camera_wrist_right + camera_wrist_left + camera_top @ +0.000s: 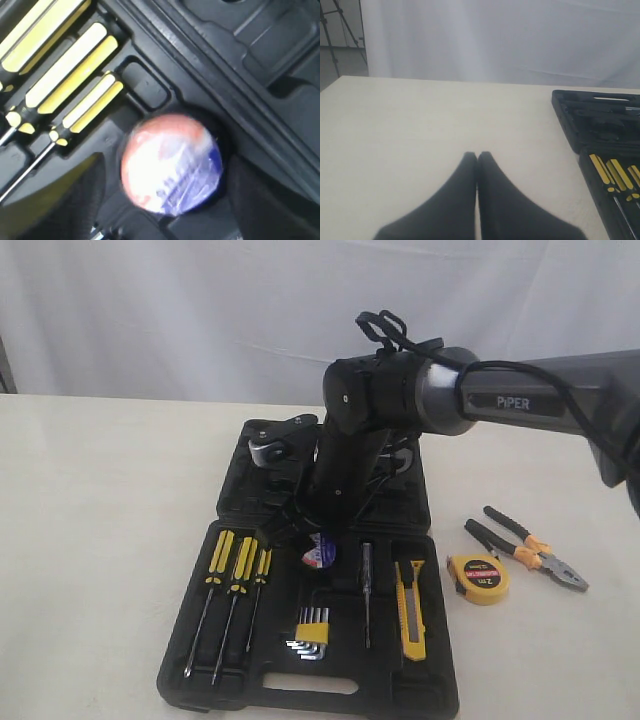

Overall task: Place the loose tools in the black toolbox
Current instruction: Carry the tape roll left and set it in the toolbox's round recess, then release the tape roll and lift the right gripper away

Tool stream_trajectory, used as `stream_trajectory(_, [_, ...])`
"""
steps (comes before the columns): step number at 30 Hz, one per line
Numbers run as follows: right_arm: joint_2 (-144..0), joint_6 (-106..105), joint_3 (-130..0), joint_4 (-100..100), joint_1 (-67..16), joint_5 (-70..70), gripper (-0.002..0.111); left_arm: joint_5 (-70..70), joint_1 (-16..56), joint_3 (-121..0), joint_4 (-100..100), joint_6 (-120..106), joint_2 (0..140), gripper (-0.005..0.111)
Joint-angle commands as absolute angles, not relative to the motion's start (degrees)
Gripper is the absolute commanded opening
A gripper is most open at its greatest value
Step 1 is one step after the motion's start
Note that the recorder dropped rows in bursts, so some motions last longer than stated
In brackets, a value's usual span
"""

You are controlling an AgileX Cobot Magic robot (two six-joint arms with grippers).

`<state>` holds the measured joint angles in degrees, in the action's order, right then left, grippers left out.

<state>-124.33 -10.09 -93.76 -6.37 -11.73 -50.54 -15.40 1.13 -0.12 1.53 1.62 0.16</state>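
The black toolbox (pixel 300 685) lies open on the table. The black tape roll (pixel 318 551) with its white-red-blue label (pixel 170 165) rests in a round recess of the tray. My right gripper (pixel 297 528) hangs just over it, open, with one blurred finger on each side (pixel 167 202). The yellow-black utility knife (pixel 410 608) lies in its slot at the tray's right. The round yellow tape measure (pixel 478 578) and the pliers (pixel 525 548) lie on the table right of the box. My left gripper (pixel 477 156) is shut over bare table, empty.
Three yellow-black screwdrivers (pixel 232 585) and a hex key set (pixel 310 630) sit in the tray, with a thin tester (pixel 366 590) beside the knife. A ratchet head (pixel 272 447) rests in the lid. The right arm spans the lid. White curtain behind the table.
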Motion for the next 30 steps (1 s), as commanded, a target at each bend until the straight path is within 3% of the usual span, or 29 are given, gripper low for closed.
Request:
stream_trajectory(1, [-124.2,-9.9,-93.9,-5.9,-11.6,-50.6,0.068,-15.3,1.2,0.0,1.4,1.7,0.0,0.0])
stream_trajectory(11, [-124.1,-9.9,-93.9,-5.9,-11.6,-50.7,0.067,-15.3,1.2,0.0,1.4,1.7,0.0,0.0])
stream_trajectory(20, [-122.2,-8.6,-93.9,-5.9,-11.6,-51.2,0.034,-15.3,1.2,0.0,1.4,1.7,0.0,0.0])
stream_trajectory(22, [-121.4,-7.8,-93.9,-5.9,-11.6,-51.2,0.024,-15.3,1.2,0.0,1.4,1.7,0.0,0.0])
stream_trajectory(25, [-120.8,-6.6,-93.9,-5.9,-11.6,-51.2,0.0,-15.3,1.2,0.0,1.4,1.7,0.0,0.0])
stream_trajectory(30, [-121.8,-3.8,-93.9,-5.9,-11.6,-51.5,-0.001,-15.3,1.2,0.0,1.4,1.7,0.0,0.0])
